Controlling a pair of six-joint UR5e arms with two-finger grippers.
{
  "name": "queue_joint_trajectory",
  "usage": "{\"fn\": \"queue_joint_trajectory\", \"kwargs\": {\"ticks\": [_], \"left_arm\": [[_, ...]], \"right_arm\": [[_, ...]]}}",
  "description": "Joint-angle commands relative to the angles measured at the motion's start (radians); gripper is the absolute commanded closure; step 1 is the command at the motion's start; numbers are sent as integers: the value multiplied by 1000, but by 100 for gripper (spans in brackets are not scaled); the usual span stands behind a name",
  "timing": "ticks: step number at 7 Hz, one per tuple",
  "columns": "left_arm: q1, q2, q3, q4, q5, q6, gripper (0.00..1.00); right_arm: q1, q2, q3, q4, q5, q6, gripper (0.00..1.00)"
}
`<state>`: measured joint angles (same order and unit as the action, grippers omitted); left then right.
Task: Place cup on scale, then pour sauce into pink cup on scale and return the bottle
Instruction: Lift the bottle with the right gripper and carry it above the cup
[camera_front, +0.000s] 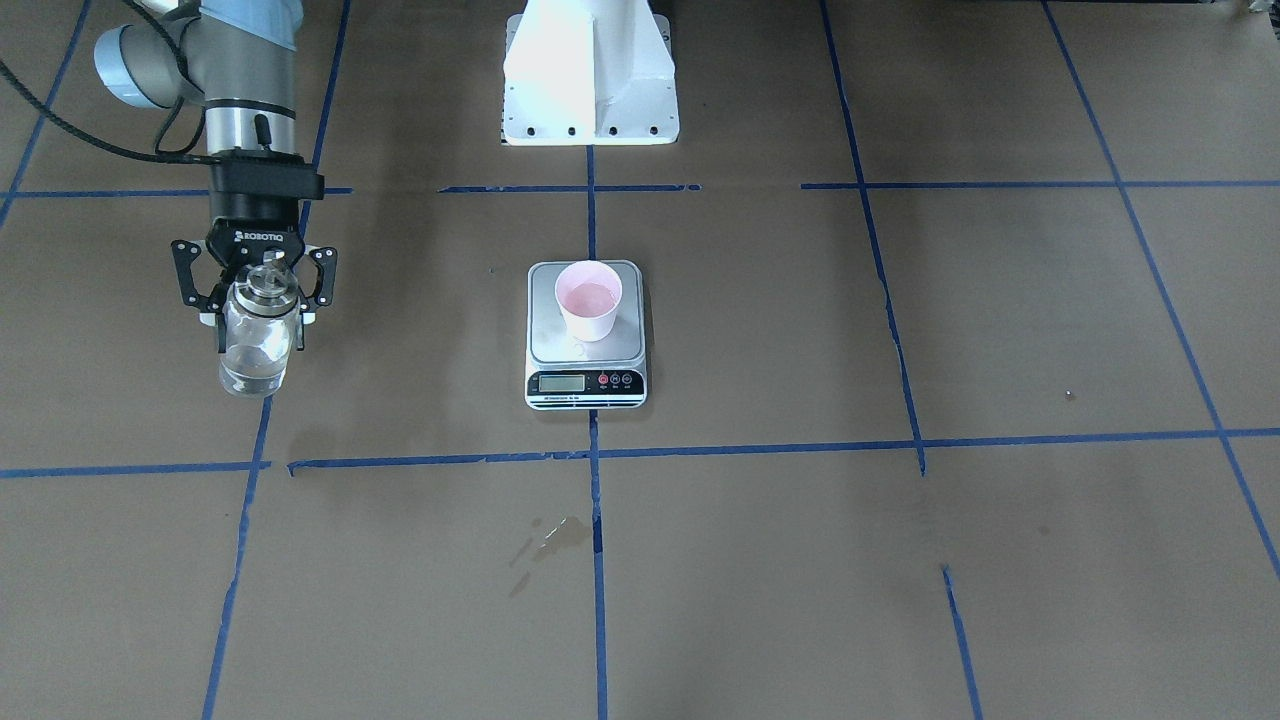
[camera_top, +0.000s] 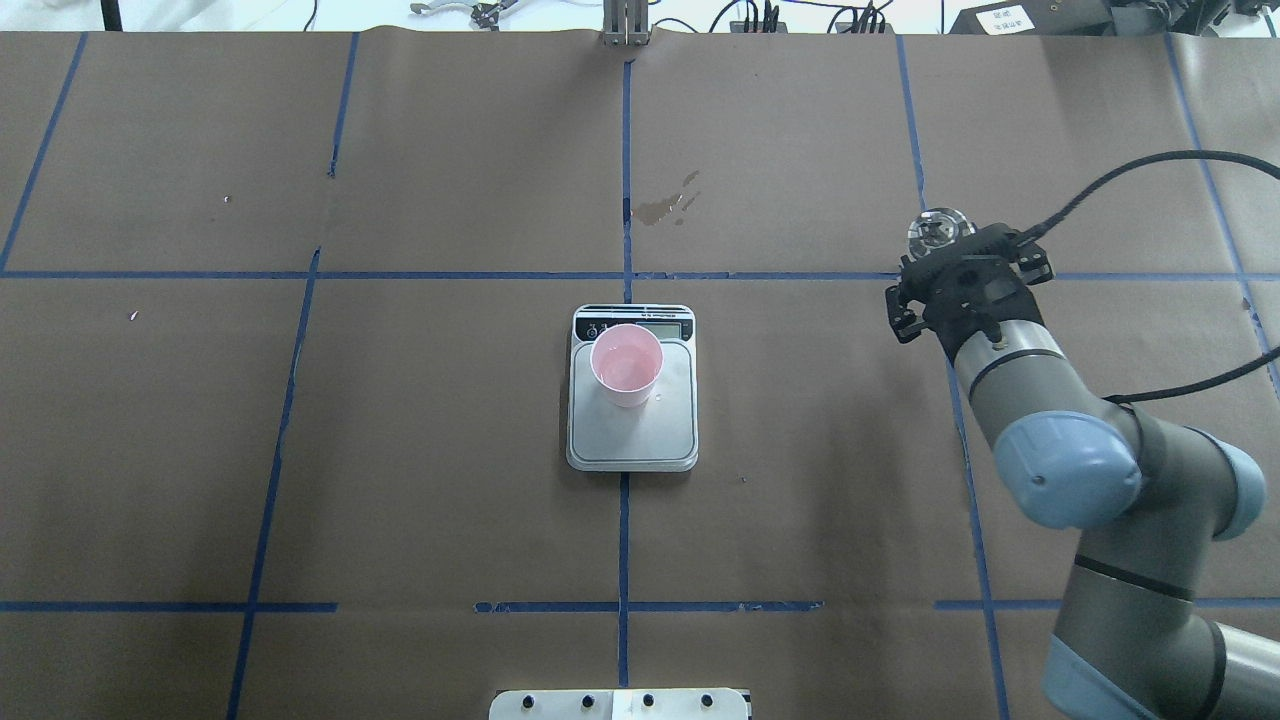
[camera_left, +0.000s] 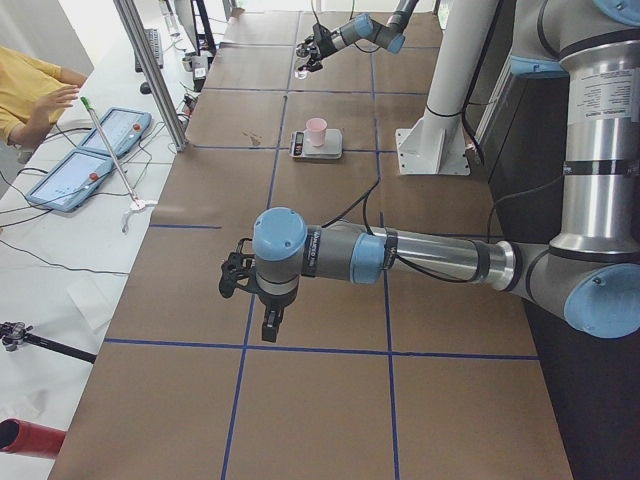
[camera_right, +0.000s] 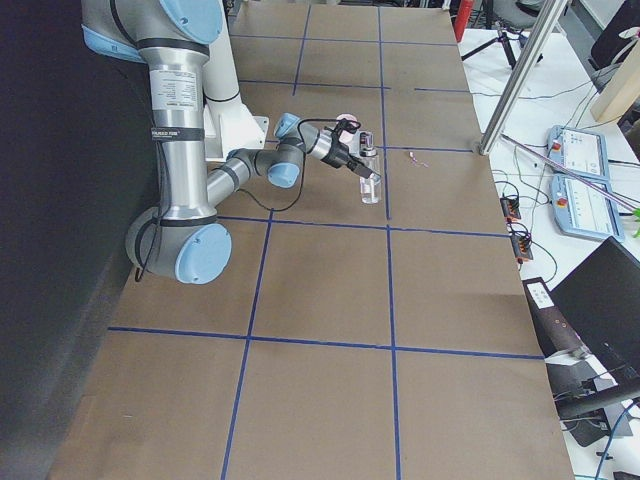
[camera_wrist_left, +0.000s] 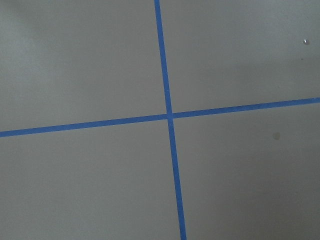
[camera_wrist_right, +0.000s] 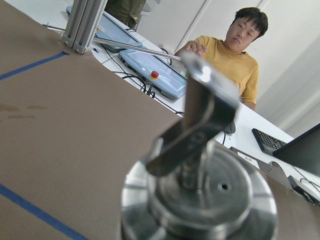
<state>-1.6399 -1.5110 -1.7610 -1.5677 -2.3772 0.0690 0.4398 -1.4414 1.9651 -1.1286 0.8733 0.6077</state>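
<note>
The pink cup (camera_front: 590, 298) stands upright on the scale (camera_front: 585, 382) at the table's middle, with clear liquid in its bottom. Far off to the robot's right, the glass bottle (camera_front: 255, 340) stands upright, part full of clear sauce, its base at or just above the table. My right gripper (camera_front: 258, 315) comes down over it, fingers pressed on both sides of its upper body. The silver spout cap (camera_wrist_right: 200, 195) fills the right wrist view. My left gripper (camera_left: 240, 280) shows only in the exterior left view, hovering over bare paper; I cannot tell its state.
Brown paper with a blue tape grid covers the table. A wet stain (camera_front: 555, 535) lies on the operators' side of the scale. The white robot pedestal (camera_front: 590, 80) stands behind the scale. A person in yellow (camera_wrist_right: 235, 55) sits beyond the table edge beside control tablets (camera_left: 70, 170).
</note>
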Motion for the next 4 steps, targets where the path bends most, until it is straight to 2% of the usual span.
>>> {"fn": "queue_joint_trajectory", "kwargs": {"ticks": [1,2,3,4], "left_arm": [[0,0,0,0,-1,0,0],[-1,0,0,0,-1,0,0],[0,0,0,0,-2,0,0],[0,0,0,0,-2,0,0]], "right_arm": [[-89,187,-9,-359,-107,-61,100],[-130,266,-32,-485,-141,-74,100],[-150,341,-93,-552,-148,-74,100],[-161,378,-163,-559,-174,-110,100]]}}
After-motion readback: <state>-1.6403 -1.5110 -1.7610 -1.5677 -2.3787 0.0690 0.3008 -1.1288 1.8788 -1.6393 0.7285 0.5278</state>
